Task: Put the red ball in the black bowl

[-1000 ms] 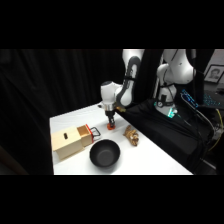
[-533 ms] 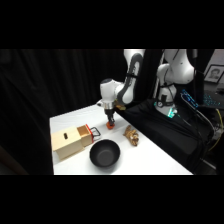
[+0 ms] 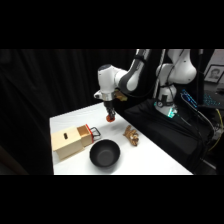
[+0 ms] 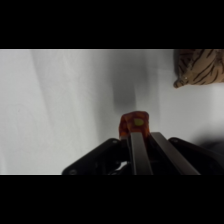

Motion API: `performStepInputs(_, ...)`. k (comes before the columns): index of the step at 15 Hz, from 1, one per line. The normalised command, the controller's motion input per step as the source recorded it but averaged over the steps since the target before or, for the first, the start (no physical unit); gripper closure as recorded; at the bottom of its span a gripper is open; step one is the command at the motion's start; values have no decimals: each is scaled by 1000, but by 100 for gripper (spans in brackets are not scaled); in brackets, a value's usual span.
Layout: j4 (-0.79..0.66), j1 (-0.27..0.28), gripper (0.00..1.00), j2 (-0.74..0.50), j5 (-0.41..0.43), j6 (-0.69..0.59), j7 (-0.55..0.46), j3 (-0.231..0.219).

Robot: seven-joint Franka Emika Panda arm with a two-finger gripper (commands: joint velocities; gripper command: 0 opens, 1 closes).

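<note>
Seen from the side, my gripper [image 3: 110, 118] hangs above the white table [image 3: 67, 121], its fingers closed on the red ball [image 3: 110, 119], which shows as a small red-orange spot at their tips, lifted clear of the tabletop. Being round, the ball offers no long axis or heading to report. Below me and toward the table's near edge sits the black bowl [image 3: 104, 153], hollow facing up. To its left lies the tan wooden box [image 3: 70, 142], its red-and-black handle piece [image 3: 85, 131] at the end nearest me. A brown lumpy object [image 3: 132, 135] lies to the bowl's right, near the table's right edge, where a dark cloth-covered surface [image 3: 165, 135] begins. Bare white table spreads under me, between the box and the brown object.

Down the wrist camera, my two fingers [image 4: 136, 150] rise from the bottom edge, drawn close together with the red ball [image 4: 133, 125] pinched at their tips; a yellowish patch shows on its upper face, a detail the side view does not give. White table [image 4: 65, 105] fills the frame beyond, with a soft shadow past the ball. A striped brown object [image 4: 198, 66] sits at upper right. The bowl's dark edge shows at lower right; the box appears only in the side view.
</note>
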Motion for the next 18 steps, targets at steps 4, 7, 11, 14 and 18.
performStepInputs(4, 176, 79, 96, -193, -76, -409, 136, 108)
performStepInputs(7, 265, 92, 96, -45, -29, -350, 143, 114)
performStepInputs(11, 349, 78, 96, 121, -9, -280, 133, 80)
performStepInputs(14, 409, 75, 96, 237, -20, -231, 132, 54)
performStepInputs(18, 441, 85, 96, 265, -1, -185, 127, 51)
